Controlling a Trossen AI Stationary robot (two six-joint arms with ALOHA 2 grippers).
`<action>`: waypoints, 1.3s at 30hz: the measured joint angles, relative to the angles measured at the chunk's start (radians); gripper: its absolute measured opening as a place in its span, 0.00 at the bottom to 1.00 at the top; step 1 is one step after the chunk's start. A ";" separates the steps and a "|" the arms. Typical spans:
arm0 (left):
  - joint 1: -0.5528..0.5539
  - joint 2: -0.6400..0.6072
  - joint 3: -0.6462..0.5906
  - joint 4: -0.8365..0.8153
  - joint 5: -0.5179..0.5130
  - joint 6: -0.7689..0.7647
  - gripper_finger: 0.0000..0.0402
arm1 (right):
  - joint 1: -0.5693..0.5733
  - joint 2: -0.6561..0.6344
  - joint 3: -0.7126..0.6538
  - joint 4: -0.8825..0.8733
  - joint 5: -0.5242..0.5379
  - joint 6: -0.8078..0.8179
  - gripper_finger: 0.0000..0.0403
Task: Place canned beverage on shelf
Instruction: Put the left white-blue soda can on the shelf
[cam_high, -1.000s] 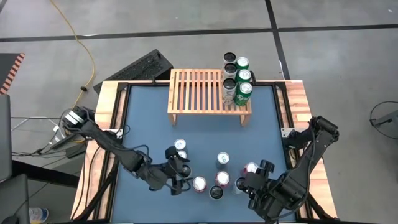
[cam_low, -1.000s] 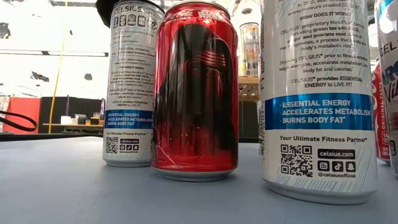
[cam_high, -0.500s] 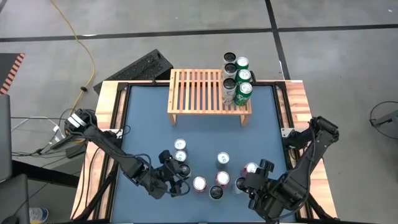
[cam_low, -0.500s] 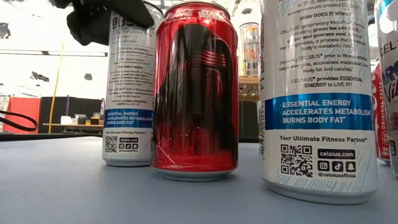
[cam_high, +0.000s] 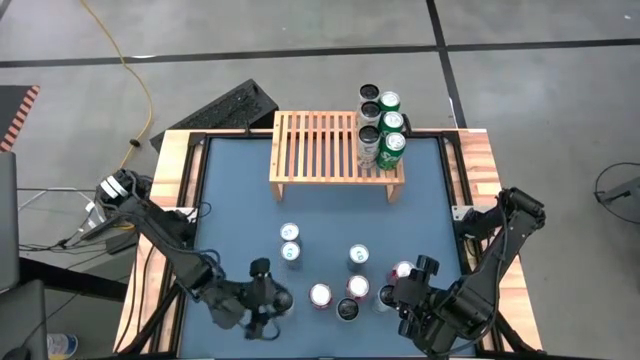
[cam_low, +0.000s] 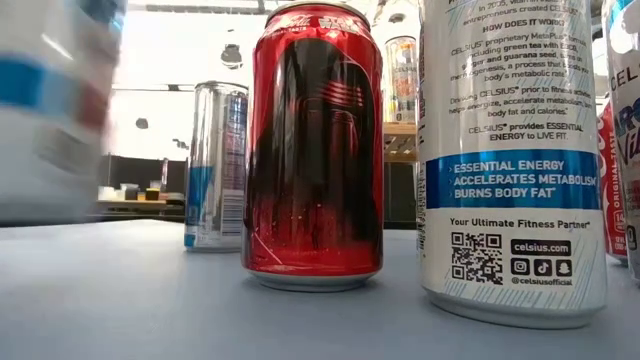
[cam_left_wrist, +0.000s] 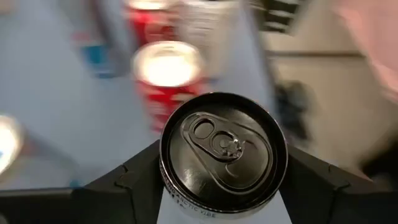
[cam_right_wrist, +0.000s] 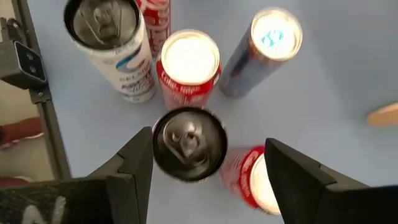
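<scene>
My left gripper (cam_high: 262, 285) is near the table's front left and is shut on a white, black-topped can (cam_left_wrist: 222, 143). The low view shows that can (cam_low: 50, 110) as a blur, off the mat. My right gripper (cam_right_wrist: 208, 168) hangs open over the cluster at the front right, a finger on either side of another black-topped can (cam_right_wrist: 189, 143) standing on the mat. The shelf (cam_high: 315, 150) stands at the far edge on its short legs, with several cans (cam_high: 385, 140) upright on its right end. My left gripper pinches the can's side wall just under the rim (cam_left_wrist: 168, 180) between its two fingers (cam_left_wrist: 134, 180). The fingers come from the table's left side, slanting down. The can is about upright, top up, and lifted clear of the mat.
Several loose cans stand on the blue mat: two (cam_high: 290, 242) beside the left gripper, a red one (cam_low: 315, 150) and a tall white one (cam_low: 510, 160) in the front cluster. There is bare mat (cam_high: 240, 200) between shelf and cans. A keyboard (cam_high: 225, 105) lies beyond the far left corner.
My left gripper has moved toward the table's near-left corner, taking the white can with it. The can has left its place beside the red can and come up off the mat, uncovering a silver-blue can behind.
</scene>
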 joint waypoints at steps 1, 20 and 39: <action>-0.001 -0.018 0.000 -0.001 0.049 0.028 0.59 | -0.001 0.000 0.000 0.000 0.014 -0.006 0.61; 0.176 -0.550 0.075 0.067 0.192 0.466 0.59 | -0.139 0.000 0.000 0.160 0.093 -0.111 0.61; 0.943 -0.449 0.372 -0.442 0.850 0.702 0.61 | -0.207 0.000 0.000 0.231 0.091 -0.077 0.61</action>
